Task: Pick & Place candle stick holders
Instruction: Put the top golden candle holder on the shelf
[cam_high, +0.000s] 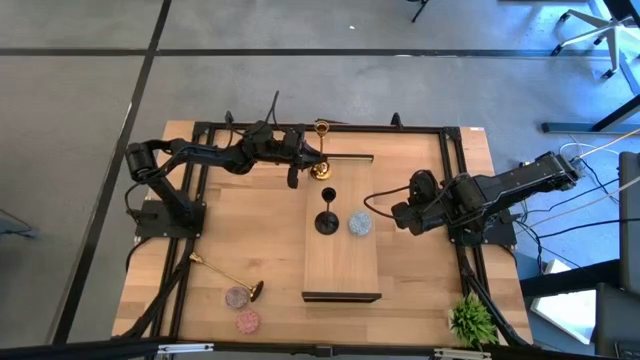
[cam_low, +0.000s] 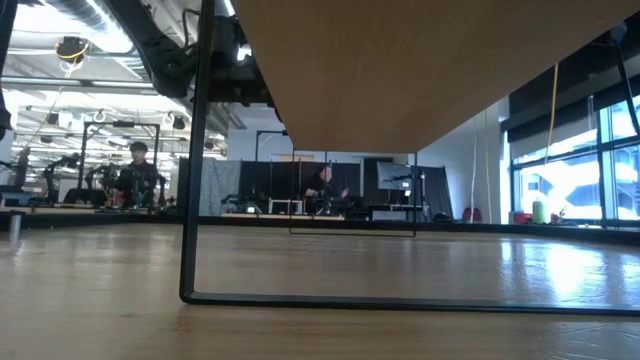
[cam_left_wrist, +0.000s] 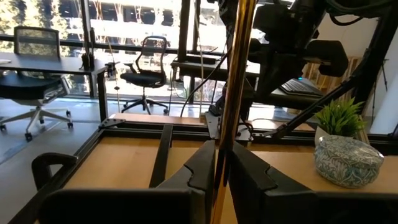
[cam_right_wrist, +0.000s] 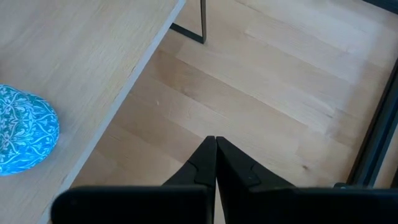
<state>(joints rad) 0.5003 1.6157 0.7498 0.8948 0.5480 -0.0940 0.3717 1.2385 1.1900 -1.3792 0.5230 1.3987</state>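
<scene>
A gold candle stick holder (cam_high: 322, 150) stands upright at the far end of the raised wooden stand (cam_high: 340, 265), with my left gripper (cam_high: 310, 163) shut on it. A black stemmed holder (cam_high: 327, 218) and a light-blue speckled one (cam_high: 359, 223) sit on the stand's top. Another gold holder (cam_high: 228, 277) lies on its side on the table at the near left, beside a mauve (cam_high: 237, 297) and a pink (cam_high: 247, 321) round holder. My right gripper (cam_right_wrist: 216, 149) is shut on nothing and hangs over the table right of the stand. My left gripper pinches the gold holder's thin stem (cam_left_wrist: 227, 138) between its two fingers (cam_left_wrist: 202, 165). The fingers come level from the table's left and lie across the stem. The stem stands nearly upright. Whether its base rests on the stand I cannot tell.
A small green plant (cam_high: 472, 320) stands at the near right corner. Black frame rails (cam_high: 330, 126) run around the table. The stand rests on thin black metal legs (cam_low: 190, 200). Beyond the table, people sit at desks (cam_low: 135, 170).
</scene>
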